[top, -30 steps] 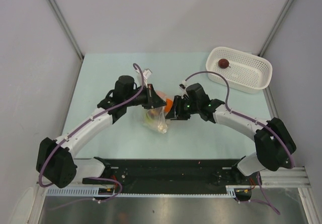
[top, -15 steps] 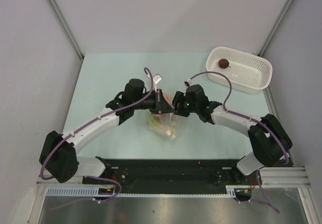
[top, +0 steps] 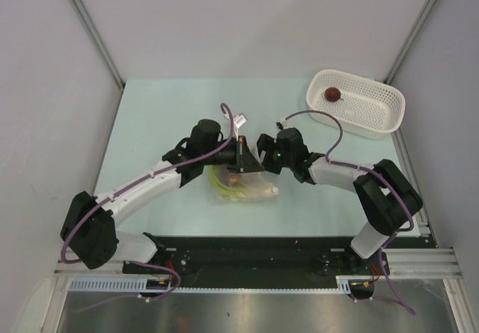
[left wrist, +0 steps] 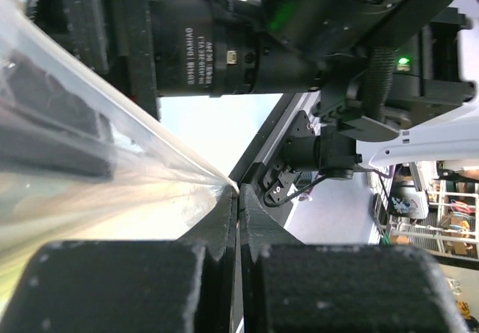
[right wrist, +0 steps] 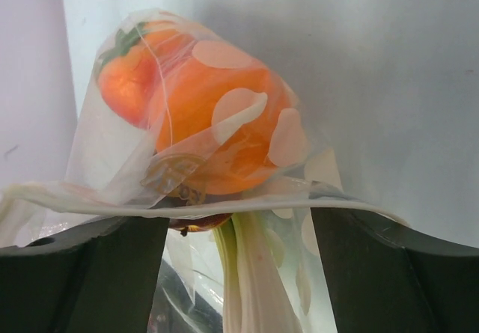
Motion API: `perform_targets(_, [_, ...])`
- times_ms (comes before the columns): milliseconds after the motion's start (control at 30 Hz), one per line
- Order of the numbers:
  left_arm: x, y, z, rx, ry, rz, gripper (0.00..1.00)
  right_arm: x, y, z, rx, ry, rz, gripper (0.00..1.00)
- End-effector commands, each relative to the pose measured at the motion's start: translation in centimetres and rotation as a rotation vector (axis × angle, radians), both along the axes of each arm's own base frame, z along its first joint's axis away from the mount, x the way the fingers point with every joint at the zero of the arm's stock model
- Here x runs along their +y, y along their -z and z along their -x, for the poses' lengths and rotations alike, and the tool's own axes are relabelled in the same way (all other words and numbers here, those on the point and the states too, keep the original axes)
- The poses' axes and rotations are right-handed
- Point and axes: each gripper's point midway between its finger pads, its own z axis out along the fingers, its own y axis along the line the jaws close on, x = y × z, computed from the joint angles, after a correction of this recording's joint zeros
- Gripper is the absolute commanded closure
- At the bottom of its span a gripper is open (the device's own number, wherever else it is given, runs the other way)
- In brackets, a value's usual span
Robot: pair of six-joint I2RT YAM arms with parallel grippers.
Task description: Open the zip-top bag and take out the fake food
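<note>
The zip-top bag (top: 243, 187) hangs from the grippers down onto the table, with green stalks (top: 218, 180) and a pale piece (top: 267, 192) inside. My left gripper (top: 243, 158) is shut on a thin edge of the bag's clear film (left wrist: 97, 161), pinched at the fingertips (left wrist: 238, 195). My right gripper (top: 263, 153) faces it closely. In the right wrist view its jaws (right wrist: 238, 228) stand wide apart. The bag's white zip strip (right wrist: 224, 206) lies across both fingers. Behind it are the orange ball (right wrist: 224, 116), the red tomato (right wrist: 126, 86), a dark lump (right wrist: 196, 221) and stalks (right wrist: 251, 280).
The white perforated basket (top: 374, 112) stands at the back right with one dark purple-brown lump (top: 332, 94) in it. The right arm's wrist body (left wrist: 299, 26) fills the space just ahead of my left fingers. Grey walls close in both sides.
Both grippers have moved closer together over the table's middle. The bag has swung down and spread to the right under them, and the orange ball no longer shows from above.
</note>
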Motion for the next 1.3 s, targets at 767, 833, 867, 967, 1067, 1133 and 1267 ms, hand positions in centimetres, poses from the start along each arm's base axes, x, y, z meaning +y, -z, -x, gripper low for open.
perform_targets(767, [-3.0,-0.9,-0.2,-0.016,0.113,0.022,1.00,6.4,-1.1,4.6,0.143,-0.243,-0.290,0.20])
perform_targets(833, [-3.1,-0.6,-0.1,-0.011,0.119,0.017,1.00,6.6,-0.5,4.4,0.161,-0.240,-0.301,0.19])
perform_targets(867, [-3.1,-0.5,-0.1,-0.009,0.118,0.013,1.00,6.5,0.0,4.5,0.180,-0.238,-0.301,0.19])
perform_targets(967, [-2.9,0.1,-0.5,-0.012,0.112,-0.033,1.00,6.9,2.1,5.8,0.238,-0.288,-0.282,0.19])
perform_targets(1067, [-2.9,0.4,-0.9,-0.024,0.112,-0.065,1.00,7.5,3.1,7.3,0.245,-0.359,-0.271,0.19])
perform_targets(1133, [-3.0,0.5,-0.9,-0.019,0.114,-0.062,1.00,7.7,3.4,7.5,0.239,-0.362,-0.262,0.17])
perform_targets(1267, [-2.7,0.9,-0.6,-0.001,0.103,-0.063,1.00,7.9,2.7,6.2,0.214,-0.323,-0.301,0.16])
